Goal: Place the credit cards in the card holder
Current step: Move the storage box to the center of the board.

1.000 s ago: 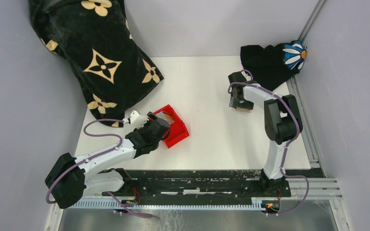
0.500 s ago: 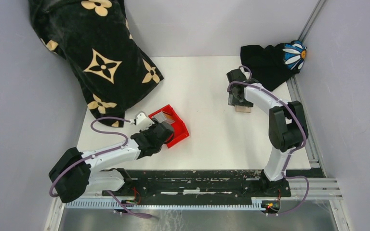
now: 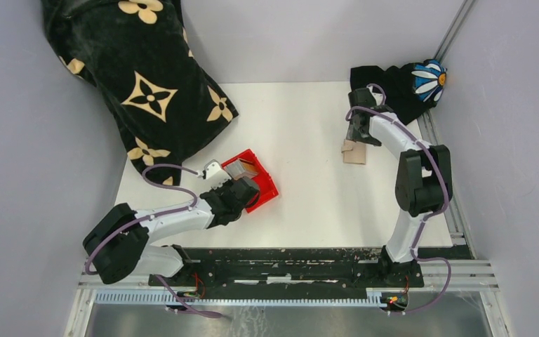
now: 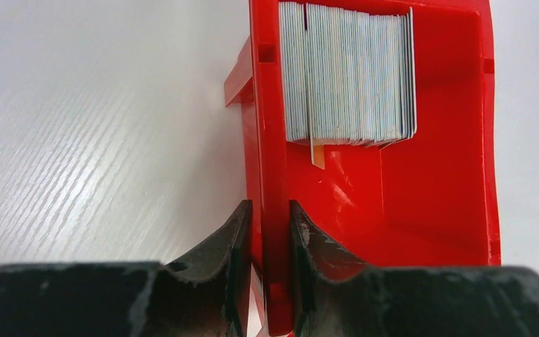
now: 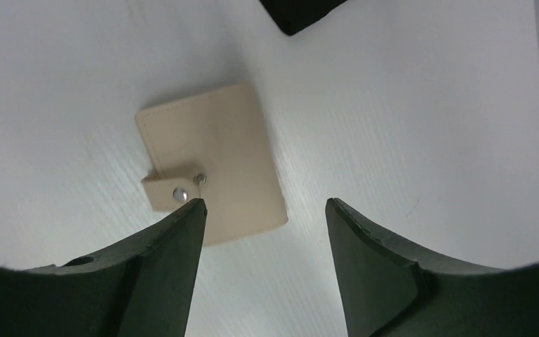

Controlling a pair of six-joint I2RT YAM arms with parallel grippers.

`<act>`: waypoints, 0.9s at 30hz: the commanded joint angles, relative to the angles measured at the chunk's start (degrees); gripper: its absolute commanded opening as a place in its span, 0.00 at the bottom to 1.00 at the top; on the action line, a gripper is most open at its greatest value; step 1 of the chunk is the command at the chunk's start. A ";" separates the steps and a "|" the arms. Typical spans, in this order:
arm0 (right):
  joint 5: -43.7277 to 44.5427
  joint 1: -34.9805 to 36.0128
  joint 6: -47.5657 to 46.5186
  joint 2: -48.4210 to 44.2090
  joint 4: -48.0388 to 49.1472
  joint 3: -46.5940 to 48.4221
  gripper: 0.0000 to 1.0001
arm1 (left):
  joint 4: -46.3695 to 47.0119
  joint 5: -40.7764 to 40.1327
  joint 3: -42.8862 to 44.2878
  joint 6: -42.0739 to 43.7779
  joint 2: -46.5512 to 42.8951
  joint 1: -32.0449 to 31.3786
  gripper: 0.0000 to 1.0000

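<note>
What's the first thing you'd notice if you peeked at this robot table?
The bright red bin sits by the left arm, with a stack of pale cards standing inside and the left gripper closed on its side wall. A big black cloth with tan flowers fills the far left corner. A small tan card holder lies closed by the open right gripper.

The stack of cards (image 4: 351, 77) runs off the top edge of the left wrist view; only their thin edges show, so faces and count cannot be told; the bin (image 4: 421, 189) is cut off at the bottom, its near end hidden behind the left gripper (image 4: 269, 210); in the right wrist view, one finger (image 5: 161, 267) of the right gripper (image 5: 265, 203) covers a near corner of the wallet (image 5: 217, 161); the wallet's inside is hidden; a black cloth (image 5: 302, 14) is cut by the top edge; from above, both grippers' fingers are too dark and small to make out.
</note>
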 commanded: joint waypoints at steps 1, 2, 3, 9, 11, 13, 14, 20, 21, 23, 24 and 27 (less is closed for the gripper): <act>-1.63 -2.52 0.99 5.78 1.40 6.18 0.70 | 4.69 -2.79 3.48 6.45 2.96 -0.16 0.25; -2.42 -2.86 0.99 7.17 1.21 7.43 0.70 | 4.79 -2.98 4.02 6.94 3.52 -0.24 0.25; -2.80 -3.02 1.00 8.51 0.83 8.84 0.70 | 5.14 -3.10 4.47 7.52 3.97 -0.22 0.25; -4.14 -4.37 1.47 14.17 -0.71 15.13 0.70 | 7.05 -3.38 7.28 10.97 6.44 -0.21 0.24; -4.72 -4.77 1.81 15.36 -1.21 16.78 0.70 | 7.25 -3.71 8.28 11.45 7.10 -0.21 0.24; -4.92 -5.10 2.02 16.33 -1.60 17.97 0.70 | 7.41 -4.23 9.36 11.77 7.65 -0.12 0.24; -4.92 -5.19 2.17 16.67 -1.73 18.33 0.70 | 7.45 -4.49 9.84 11.80 7.97 -0.10 0.24; -5.88 -6.24 3.16 19.21 -2.84 20.30 0.71 | 7.49 -7.02 12.80 10.94 10.81 -0.03 0.23; -6.20 -6.43 3.32 19.50 -2.81 20.34 0.70 | 7.34 -7.34 13.38 10.63 11.40 0.07 0.23; -6.61 -6.73 3.52 20.06 -2.98 20.54 0.71 | 6.92 -7.99 14.52 9.92 12.63 0.14 0.23; -6.81 -6.87 3.61 20.31 -3.05 20.59 0.71 | 6.48 -8.35 15.19 9.44 13.29 0.14 0.22; -7.52 -6.92 3.94 21.01 -3.84 20.59 0.71 | 5.33 -9.66 17.45 8.02 15.14 0.35 0.22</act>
